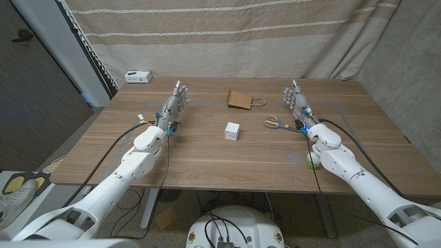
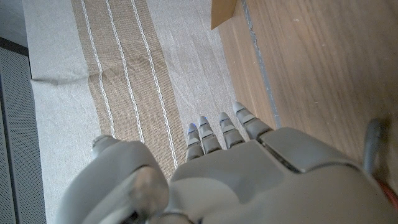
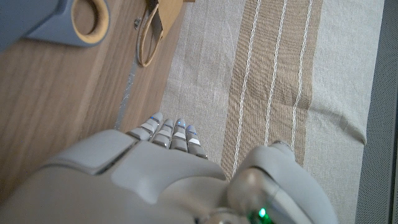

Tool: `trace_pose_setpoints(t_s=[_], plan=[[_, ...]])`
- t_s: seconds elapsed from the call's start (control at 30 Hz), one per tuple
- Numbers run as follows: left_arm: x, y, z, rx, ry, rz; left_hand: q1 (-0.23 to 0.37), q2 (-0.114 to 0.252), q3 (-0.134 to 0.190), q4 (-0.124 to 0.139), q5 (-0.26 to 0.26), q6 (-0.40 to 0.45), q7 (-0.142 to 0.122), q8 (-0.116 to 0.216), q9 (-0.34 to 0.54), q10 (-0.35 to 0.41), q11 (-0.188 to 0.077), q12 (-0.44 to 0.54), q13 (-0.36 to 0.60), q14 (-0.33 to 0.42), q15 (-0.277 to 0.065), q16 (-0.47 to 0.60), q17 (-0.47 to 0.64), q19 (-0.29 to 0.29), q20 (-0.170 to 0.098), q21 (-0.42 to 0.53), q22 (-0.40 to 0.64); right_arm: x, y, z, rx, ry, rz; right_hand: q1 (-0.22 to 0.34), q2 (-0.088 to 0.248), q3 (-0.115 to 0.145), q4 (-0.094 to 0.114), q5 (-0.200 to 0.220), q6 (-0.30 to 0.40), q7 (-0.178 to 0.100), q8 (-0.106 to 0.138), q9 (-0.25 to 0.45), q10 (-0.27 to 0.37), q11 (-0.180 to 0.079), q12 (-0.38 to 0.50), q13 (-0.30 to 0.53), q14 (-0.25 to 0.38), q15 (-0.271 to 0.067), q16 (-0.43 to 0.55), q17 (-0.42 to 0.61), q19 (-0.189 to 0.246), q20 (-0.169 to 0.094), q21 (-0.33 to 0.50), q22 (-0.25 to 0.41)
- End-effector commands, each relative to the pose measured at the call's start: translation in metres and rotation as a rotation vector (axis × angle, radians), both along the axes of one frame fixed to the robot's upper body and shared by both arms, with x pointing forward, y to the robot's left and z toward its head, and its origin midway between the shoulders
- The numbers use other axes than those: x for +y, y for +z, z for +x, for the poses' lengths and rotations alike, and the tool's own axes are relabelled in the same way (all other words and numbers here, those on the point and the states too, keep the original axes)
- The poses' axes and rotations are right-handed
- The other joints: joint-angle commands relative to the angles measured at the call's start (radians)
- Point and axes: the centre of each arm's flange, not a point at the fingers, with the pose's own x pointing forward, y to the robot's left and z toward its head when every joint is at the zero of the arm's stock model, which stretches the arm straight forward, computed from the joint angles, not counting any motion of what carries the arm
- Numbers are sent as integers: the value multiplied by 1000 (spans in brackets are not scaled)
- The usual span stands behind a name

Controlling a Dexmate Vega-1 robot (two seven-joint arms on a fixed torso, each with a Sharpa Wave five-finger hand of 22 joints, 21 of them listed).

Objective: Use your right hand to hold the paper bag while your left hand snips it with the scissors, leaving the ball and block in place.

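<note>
Neither robot hand has begun work. The left robot hand point(image 1: 175, 101) stands at centre-left of the frame, fingers extended and released, holding nothing; the right robot hand point(image 1: 298, 101) mirrors it at centre-right, equally empty. The paper bag point(image 1: 240, 99) lies on the counter point(image 1: 207, 155) in the upper middle, handle toward the right. The scissors point(image 1: 274, 122) lie just beside the right robot hand, well apart from the left one meant to use them. A white block point(image 1: 232, 131) sits mid-frame; I cannot spot the ball.
</note>
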Motion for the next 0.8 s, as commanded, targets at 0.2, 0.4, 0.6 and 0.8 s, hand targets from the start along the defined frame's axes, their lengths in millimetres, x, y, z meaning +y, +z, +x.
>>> trace_pose_setpoints(t_s=[0.2,0.4,0.6,0.8], plan=[[-2,-1,-7,-10,12,-5,10,1,-8,1,4,11,-2,6,2,9,-1,5,3,9,-130,6,2,10,-72,4,2,-4,-3,1,5,10,10,7,1,-6,-1,6,-2,10,5,5,1,7,6,3,-2,5,5,3,-8,-1,4,4],[-2,-5,-8,-12,10,-10,11,2,-7,1,3,15,-2,7,1,10,1,5,2,10,-131,6,2,10,-72,3,2,-1,0,-4,-26,18,-44,19,5,-2,-8,11,13,2,13,4,13,-7,12,2,12,-7,9,2,-4,-18,-2,4],[-1,-9,-11,-10,12,-17,11,2,-7,1,2,17,-2,7,0,11,0,5,1,10,-132,6,2,10,-72,3,2,-2,0,-8,-24,15,-77,32,9,3,-15,16,6,-1,11,4,4,-10,9,2,-2,-5,4,1,-17,-19,-12,4],[-1,-8,-13,-16,12,-7,11,3,-7,1,1,19,-1,7,0,10,0,5,0,11,-132,6,1,11,-72,2,2,-2,0,-12,-30,-8,-111,48,10,8,-25,20,5,-2,14,4,13,-10,14,3,6,-12,8,1,-15,-12,-16,4]])
